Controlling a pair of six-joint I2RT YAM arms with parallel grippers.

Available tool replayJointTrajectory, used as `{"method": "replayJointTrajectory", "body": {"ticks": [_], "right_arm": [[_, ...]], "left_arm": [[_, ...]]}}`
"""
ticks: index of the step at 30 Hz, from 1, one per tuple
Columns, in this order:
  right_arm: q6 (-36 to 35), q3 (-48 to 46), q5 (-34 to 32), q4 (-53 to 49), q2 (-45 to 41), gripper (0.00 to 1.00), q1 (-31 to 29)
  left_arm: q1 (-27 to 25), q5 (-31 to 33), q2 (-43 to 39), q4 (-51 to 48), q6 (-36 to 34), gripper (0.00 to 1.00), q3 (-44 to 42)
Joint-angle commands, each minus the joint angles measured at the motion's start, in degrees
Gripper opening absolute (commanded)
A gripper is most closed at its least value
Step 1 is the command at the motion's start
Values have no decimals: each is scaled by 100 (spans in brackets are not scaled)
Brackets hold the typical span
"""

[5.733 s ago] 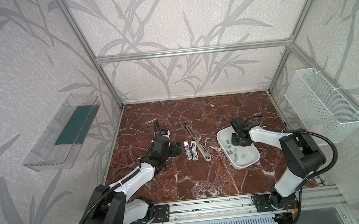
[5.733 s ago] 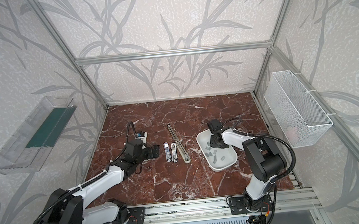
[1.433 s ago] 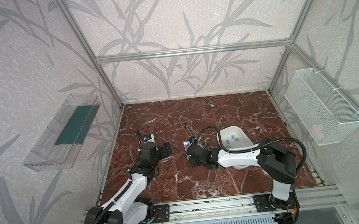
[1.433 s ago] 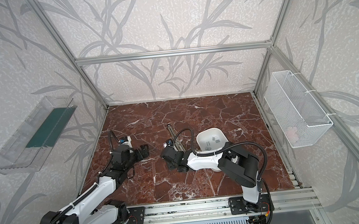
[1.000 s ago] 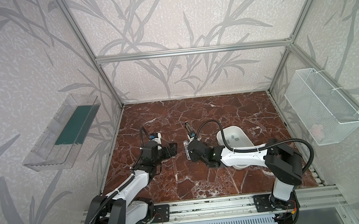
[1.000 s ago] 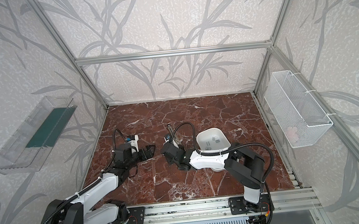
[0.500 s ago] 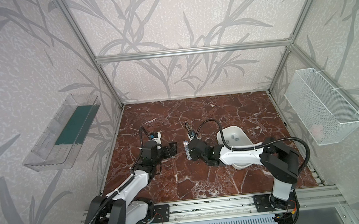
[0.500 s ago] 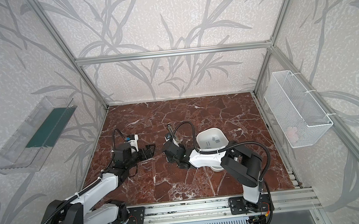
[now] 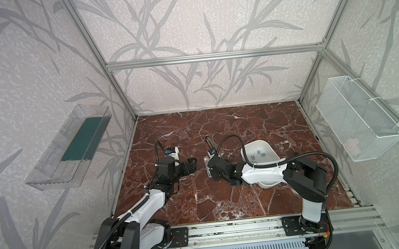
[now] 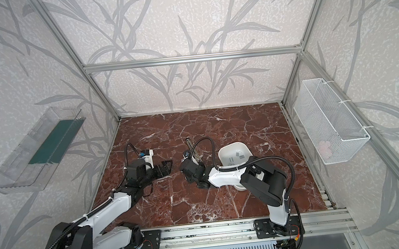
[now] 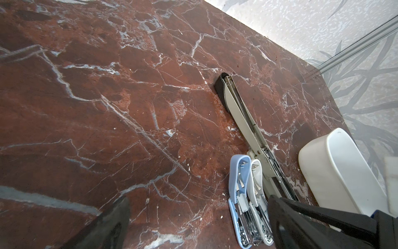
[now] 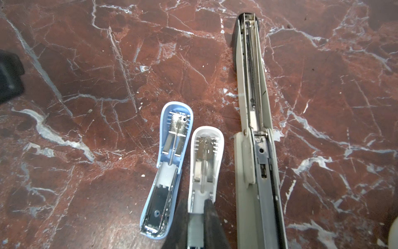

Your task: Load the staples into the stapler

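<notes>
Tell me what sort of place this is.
Probably a robot test booth: left arm and right arm bolted to a front rail, an aluminium frame holding wallpapered panels, a marble-look tabletop.

In the right wrist view the black right claw (image 12: 195,201) hides the near end of the small white stapler (image 12: 205,155). What looks like a thin grey strip of staples (image 12: 195,228) between its fingers is cut off by the view's edge, as is the long grey stapler (image 12: 254,161). In both top views the loose grey staple strips (image 9: 260,152) in the white plastic tray (image 9: 243,149) are too small to count, and the pale pink item (image 9: 352,143) in the white wire basket (image 9: 357,115) is too blurred to identify.
</notes>
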State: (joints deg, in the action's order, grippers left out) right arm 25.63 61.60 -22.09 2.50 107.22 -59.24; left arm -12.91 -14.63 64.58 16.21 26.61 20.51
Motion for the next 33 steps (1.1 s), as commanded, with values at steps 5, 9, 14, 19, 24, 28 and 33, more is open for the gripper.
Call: {"method": "replayJointTrajectory", "body": {"ticks": [5,9,14,19,24,28,33], "right_arm": [[54,-88,-147,17,14,6,14],[74,-123,-154,31,13,6,12],[79,-103,-133,22,33,6,16],[117,-118,-79,21,41,6,12],[171,-122,-49,-13,61,6,13],[188,-125,-66,-29,71,6,10],[215,-159,-74,-54,45,6,17]], "left_arm": [[-1,66,-94,73,-50,99,2],[-1,66,-90,78,-47,99,-3],[-1,72,-95,78,-43,99,-3],[-1,69,-99,77,-48,99,-3],[-1,75,-94,80,-46,99,-3],[-1,73,-92,84,-42,99,-3],[-2,66,-94,97,-42,99,-3]]}}
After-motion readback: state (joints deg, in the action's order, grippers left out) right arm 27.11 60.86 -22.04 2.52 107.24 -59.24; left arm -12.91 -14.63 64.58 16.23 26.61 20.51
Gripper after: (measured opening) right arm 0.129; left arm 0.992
